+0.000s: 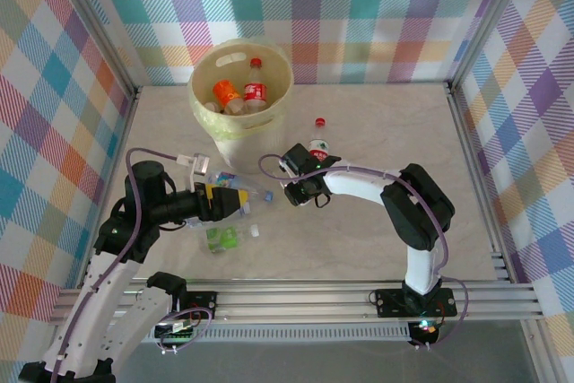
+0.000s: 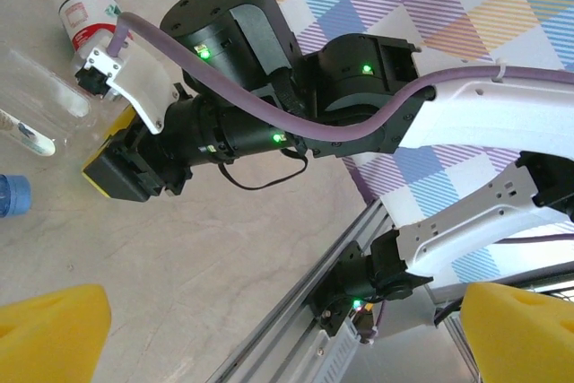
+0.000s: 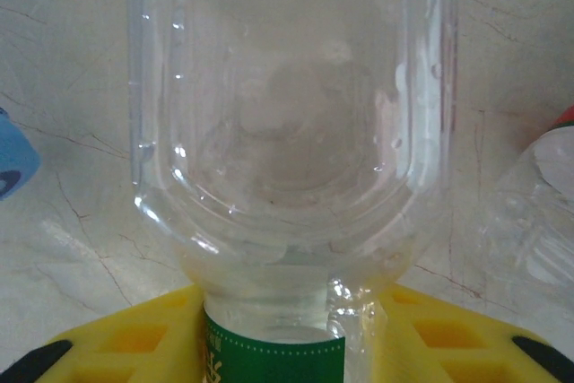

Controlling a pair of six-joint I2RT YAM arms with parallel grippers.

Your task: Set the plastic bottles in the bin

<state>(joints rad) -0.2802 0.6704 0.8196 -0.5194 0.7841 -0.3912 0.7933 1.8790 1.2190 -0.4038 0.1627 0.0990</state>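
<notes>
In the right wrist view my right gripper [image 3: 287, 334] is shut on a clear plastic bottle [image 3: 287, 132] with a green label, a yellow pad pressing each side. From above, this gripper [image 1: 291, 187] sits low at mid-table. My left gripper [image 1: 242, 200] is open just to its left, with nothing between its yellow fingers [image 2: 49, 329]. A red-capped bottle [image 1: 319, 145] stands behind the right gripper. A blue-labelled bottle [image 1: 235, 182] and a green-labelled one [image 1: 220, 238] lie by the left gripper. The pale yellow bin [image 1: 269, 127] stands at the back, holding an orange-labelled bottle [image 1: 224, 92] and a red-labelled one [image 1: 256, 89].
A white cap [image 1: 255, 230] sits on the green-labelled bottle. A blue cap [image 2: 13, 195] rests on the table in the left wrist view. Checked walls close the table on three sides, and a metal rail [image 1: 296, 298] runs along the near edge.
</notes>
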